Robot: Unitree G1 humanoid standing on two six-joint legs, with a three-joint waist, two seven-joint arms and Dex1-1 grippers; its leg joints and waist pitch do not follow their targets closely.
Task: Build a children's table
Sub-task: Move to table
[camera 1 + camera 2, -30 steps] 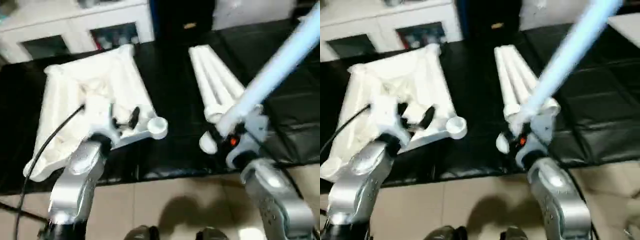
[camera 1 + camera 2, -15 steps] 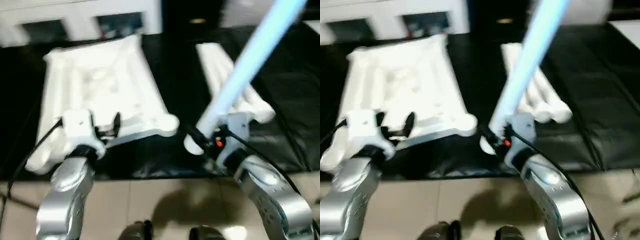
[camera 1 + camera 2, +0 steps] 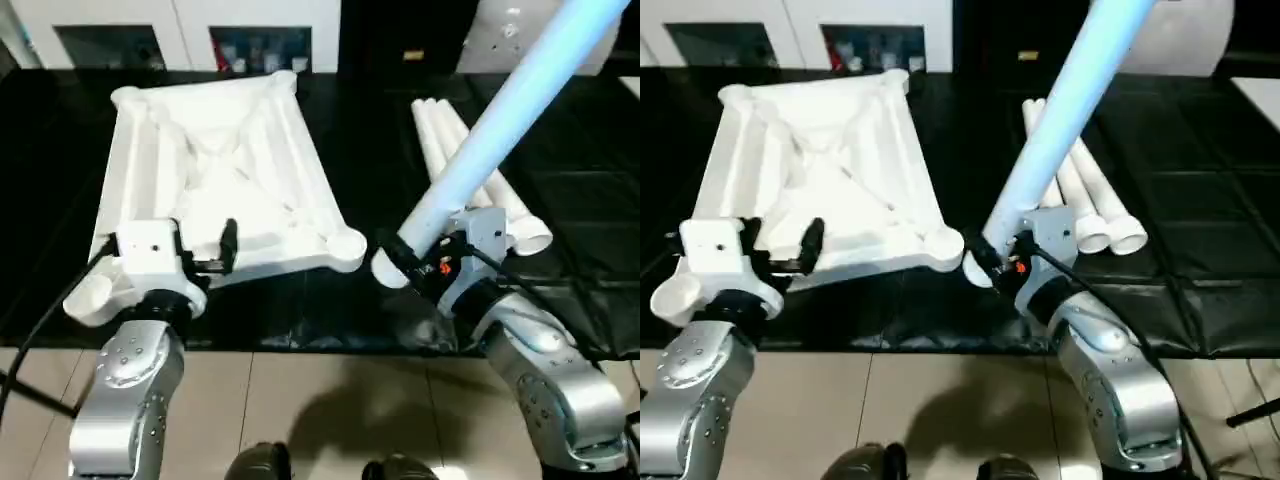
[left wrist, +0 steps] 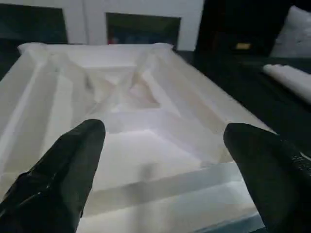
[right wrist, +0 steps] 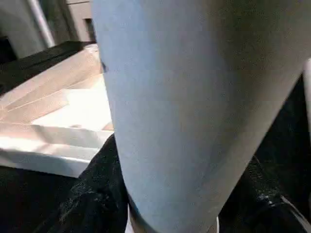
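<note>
The children's table top (image 3: 220,170) lies upside down on the black work table, ribbed underside up. My left gripper (image 3: 197,256) is open at the top's near edge, its fingers (image 4: 73,160) spread wide over the rim. My right gripper (image 3: 412,262) is shut on a white leg (image 3: 500,110) that slants up to the right. The leg's lower end (image 3: 386,268) hangs just right of the near right corner socket (image 3: 347,246), apart from it. Three more legs (image 3: 478,185) lie side by side on the table to the right.
The black-covered work table (image 3: 580,200) ends at a front edge (image 3: 300,345) just before my forearms, with tiled floor (image 3: 330,400) below. A white cabinet with glass doors (image 3: 180,30) stands behind the table.
The camera has tilted. My right gripper has carried the leg left, bringing its lower end close to the corner socket. My left gripper has shifted left along the top's near edge.
</note>
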